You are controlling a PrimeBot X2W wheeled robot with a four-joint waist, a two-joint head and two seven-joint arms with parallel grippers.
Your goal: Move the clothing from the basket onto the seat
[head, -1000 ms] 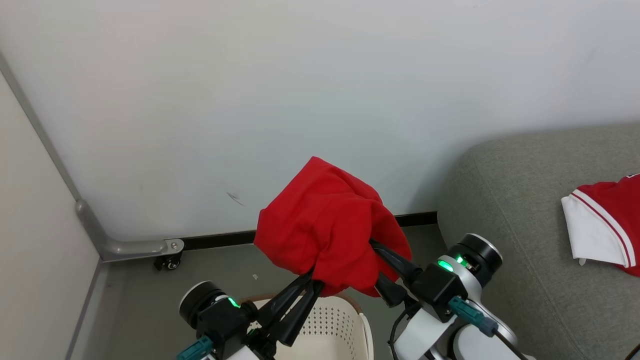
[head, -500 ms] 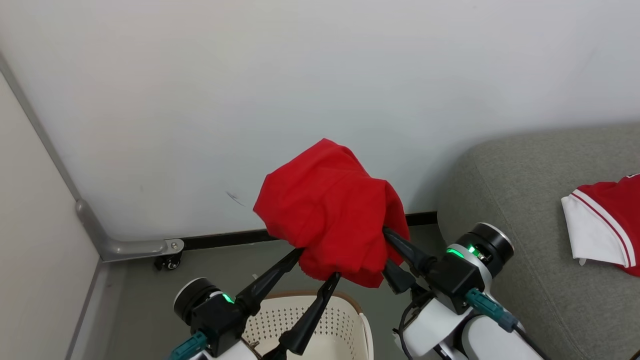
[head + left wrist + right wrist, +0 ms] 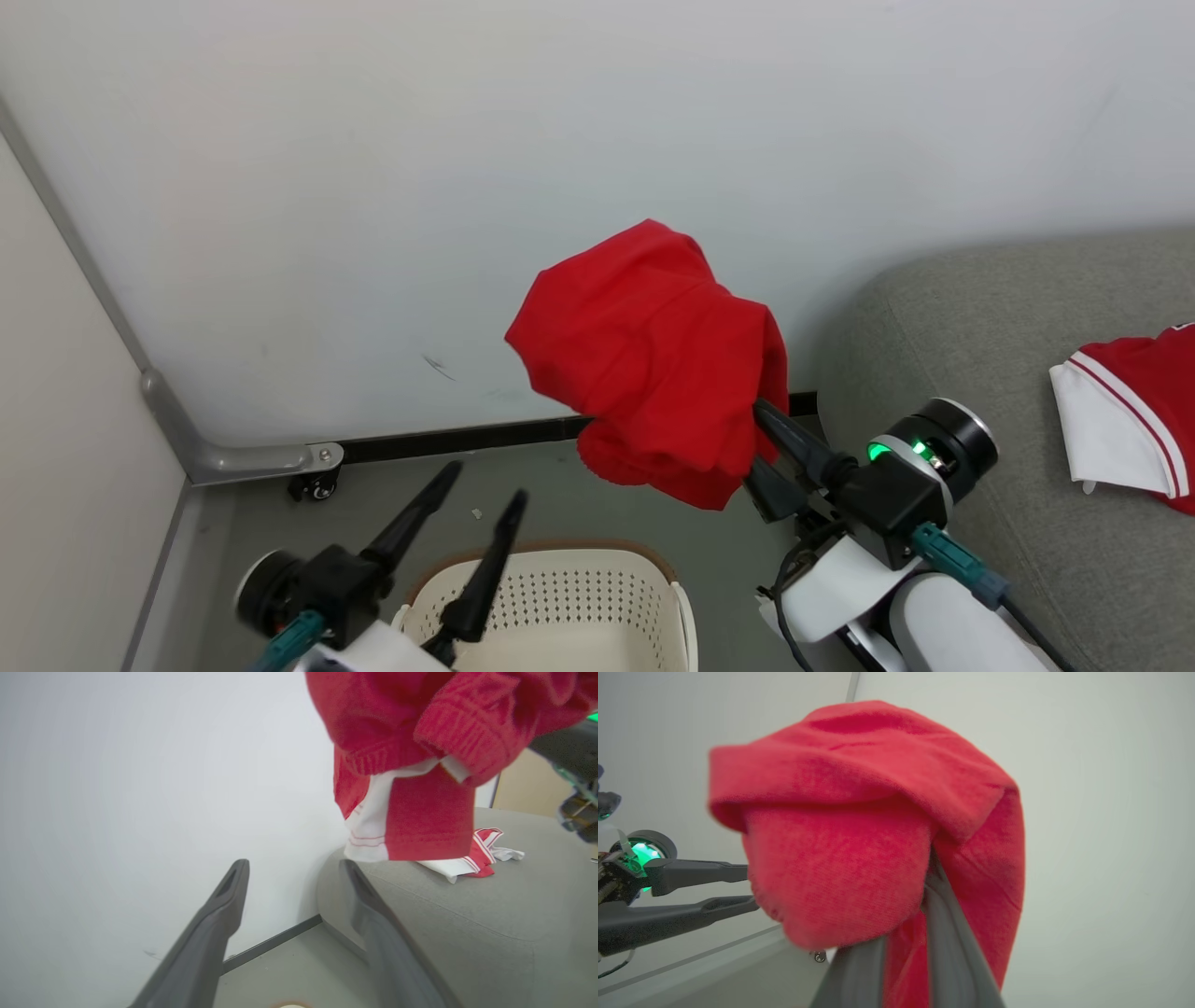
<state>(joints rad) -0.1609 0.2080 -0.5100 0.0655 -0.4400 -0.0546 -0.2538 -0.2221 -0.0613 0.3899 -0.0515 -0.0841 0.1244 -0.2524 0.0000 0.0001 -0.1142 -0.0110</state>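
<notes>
1. The left gripper (image 3: 485, 481) has just let go of the red shorts (image 3: 653, 364). A second ago its fingers were pinched on the lower fold. Now they stand spread wide, holding nothing, and have drawn back down and to the left, above the basket (image 3: 579, 597).
2. The right gripper (image 3: 764, 446) keeps its fingers pressed together on the bunched cloth and carries the shorts alone.
3. The shorts have risen and shifted to the right. They hang in the air in front of the wall (image 3: 373, 187), between the basket and the seat (image 3: 971, 317), touching neither.
4. In the left wrist view, the shorts' white hem (image 3: 369, 830) dangles free.
5. The red-and-white top (image 3: 1134, 420) already lies on the seat.
6. Judgement: the lift out of the basket is done. What remains is for the right arm to swing the shorts over the cushion and release them there.
</notes>
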